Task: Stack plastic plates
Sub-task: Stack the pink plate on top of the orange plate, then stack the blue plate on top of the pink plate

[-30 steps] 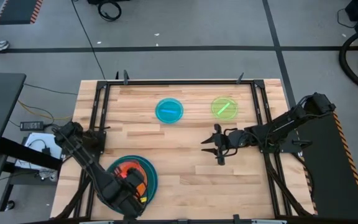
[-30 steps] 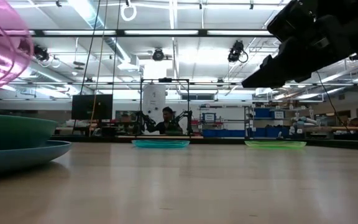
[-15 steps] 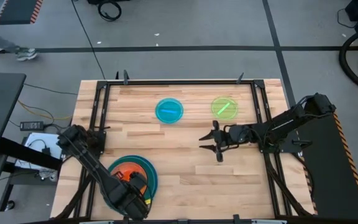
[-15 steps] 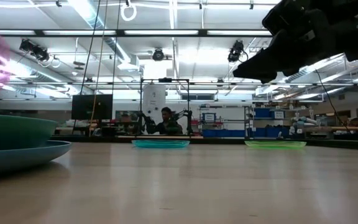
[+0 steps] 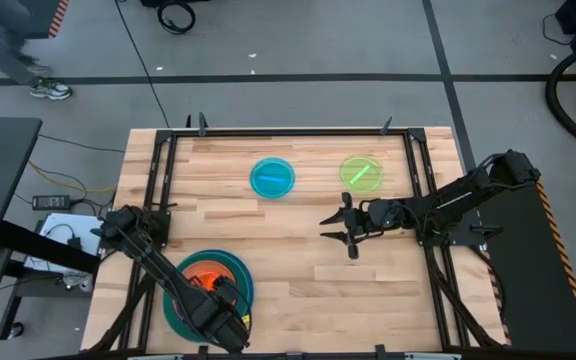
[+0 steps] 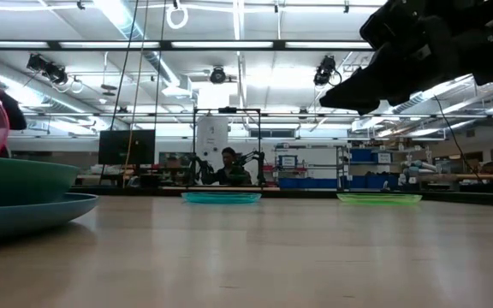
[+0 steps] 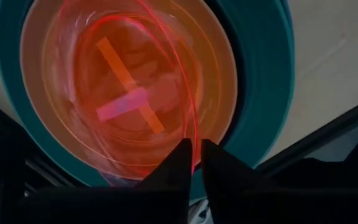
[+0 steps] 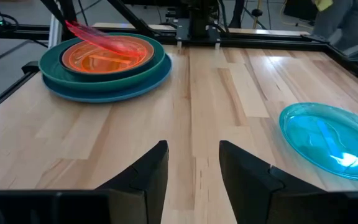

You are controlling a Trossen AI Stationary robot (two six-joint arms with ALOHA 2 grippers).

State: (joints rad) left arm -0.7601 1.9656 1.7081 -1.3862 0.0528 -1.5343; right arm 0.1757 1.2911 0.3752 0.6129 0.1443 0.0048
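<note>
A stack of plates sits near the table's near-left corner: a large blue plate at the bottom, a teal one on it, and an orange one on top. My left gripper is over the stack's near side, shut on the translucent pink plate. The cyan plate and the lime green plate lie flat near the far edge. My right gripper hovers open above the table's middle right, beside neither. Any other plates in the stack are hidden. My left gripper pinches the pink plate's near rim between its two fingers, coming from above and slanting down. The plate is tilted, its held edge raised. Its far edge dips into the orange plate, but I cannot tell whether it rests there.
A black metal frame runs along the table's left, far and right edges. Bare wood lies between the stack and the two far plates. A person walks on the floor beyond the far-left corner.
My left gripper has come down and a little toward the near edge, lowering the pink plate from high above the stack to just over the orange plate. My right gripper drifted slightly toward the table's left.
</note>
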